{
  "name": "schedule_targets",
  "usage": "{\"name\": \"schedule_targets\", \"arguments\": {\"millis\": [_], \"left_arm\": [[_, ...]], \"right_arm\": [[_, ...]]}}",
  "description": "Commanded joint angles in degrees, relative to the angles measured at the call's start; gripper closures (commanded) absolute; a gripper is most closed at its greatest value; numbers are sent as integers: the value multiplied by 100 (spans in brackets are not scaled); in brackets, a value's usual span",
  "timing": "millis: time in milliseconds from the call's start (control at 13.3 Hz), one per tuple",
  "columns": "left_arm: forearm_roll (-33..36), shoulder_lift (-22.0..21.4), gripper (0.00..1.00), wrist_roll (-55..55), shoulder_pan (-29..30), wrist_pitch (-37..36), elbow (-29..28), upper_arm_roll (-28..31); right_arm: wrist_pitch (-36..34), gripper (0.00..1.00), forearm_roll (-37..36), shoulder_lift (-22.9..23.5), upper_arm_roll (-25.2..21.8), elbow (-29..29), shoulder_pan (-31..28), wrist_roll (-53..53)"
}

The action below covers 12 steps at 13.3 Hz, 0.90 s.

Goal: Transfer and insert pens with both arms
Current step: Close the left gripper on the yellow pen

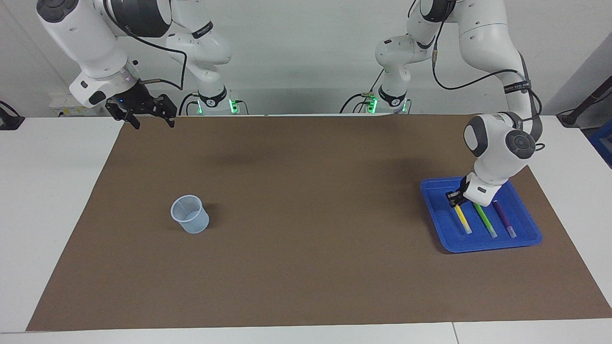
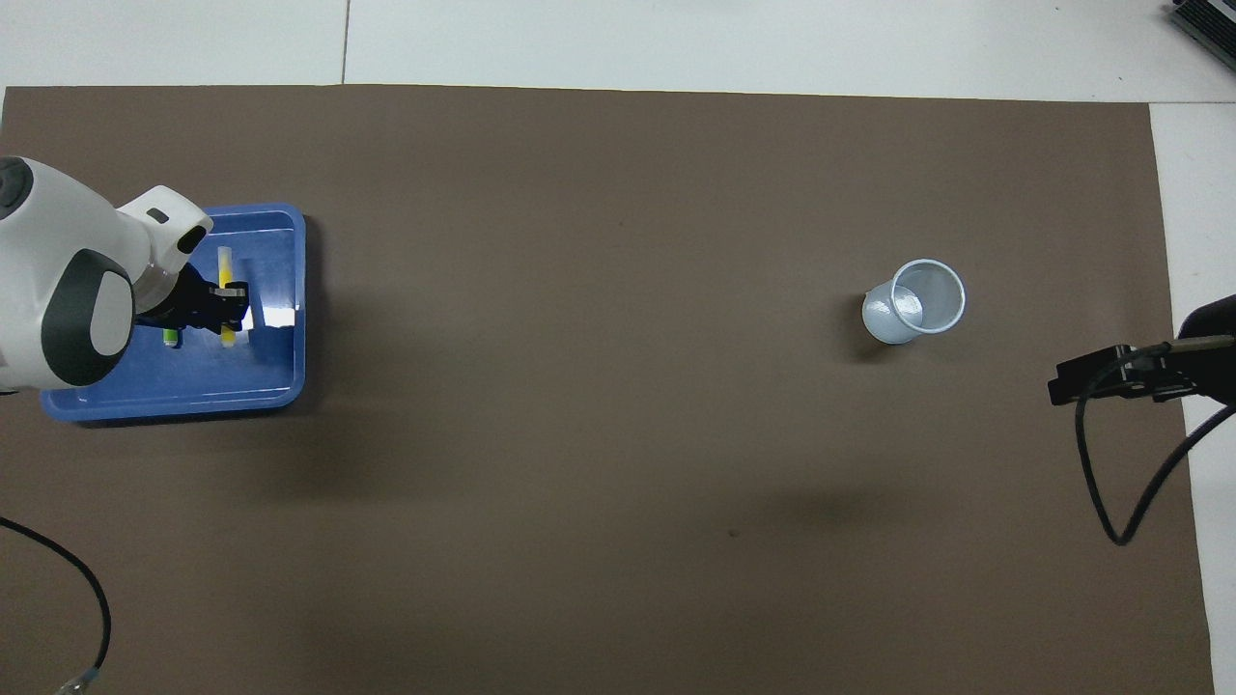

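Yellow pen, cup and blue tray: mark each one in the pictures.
yellow pen (image 1: 463, 220), facing view, middle of its shaft.
cup (image 2: 927, 297), overhead view, inside wall near the rim.
blue tray (image 1: 487, 244), facing view, rim farthest from the robots.

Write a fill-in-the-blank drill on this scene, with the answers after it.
1. The left tool is shut on the ____ pen, down in the tray.
2. The green pen lies between the yellow pen and the ____ one.
3. The cup stands on the brown ____.
4. The right tool hangs ____ over the mat's edge, holding nothing.

Answers: yellow; purple; mat; open
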Motion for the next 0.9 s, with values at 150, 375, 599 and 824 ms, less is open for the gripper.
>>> {"name": "schedule_targets", "arguments": {"millis": [150, 375, 599, 824], "left_arm": [[-463, -99, 100, -90, -123, -1591, 817, 38], [-876, -230, 100, -125, -167, -2392, 1047, 30], [-1762, -476, 100, -624, -272, -3105, 1047, -49], [-2817, -643, 100, -1081, -386, -3528, 977, -146]], "right_arm": [[72, 0, -86, -157, 33, -210, -17, -170], [99, 0, 2, -245, 25, -385, -35, -197], [239, 0, 90, -315, 25, -552, -26, -197], [301, 0, 292, -394, 25, -693, -17, -170]]}}
